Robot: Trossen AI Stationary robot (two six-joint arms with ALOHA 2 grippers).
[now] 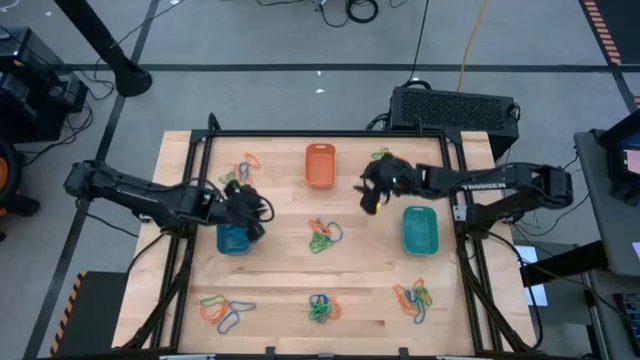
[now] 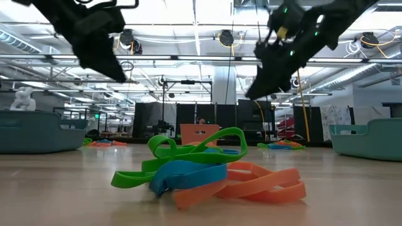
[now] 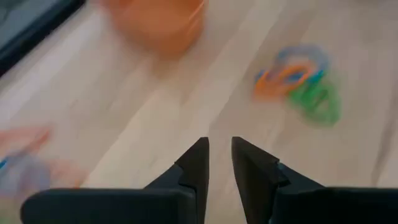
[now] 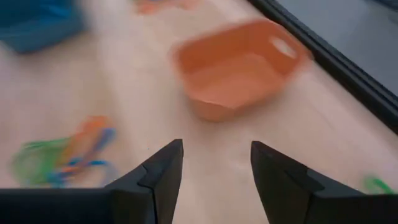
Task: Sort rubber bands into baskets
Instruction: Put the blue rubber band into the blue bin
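Three baskets stand on the wooden table: orange (image 1: 320,165) at the far middle, blue (image 1: 232,240) on the left, teal (image 1: 420,230) on the right. Rubber bands lie in mixed orange, green and blue piles, one at the centre (image 1: 323,235) and one at the near edge (image 2: 201,169). My left gripper (image 1: 258,212) hovers above the blue basket's far edge, open by a narrow gap (image 3: 220,155) with nothing in it. My right gripper (image 1: 366,192) hangs between the orange and teal baskets, partly open (image 4: 216,162) and empty, pointing toward the orange basket (image 4: 239,68).
More band piles lie at the far left (image 1: 245,165), the far right (image 1: 380,155), the near left (image 1: 225,312) and the near right (image 1: 415,297). A black frame (image 1: 330,133) borders the table. A black box (image 1: 455,105) sits behind the far right corner.
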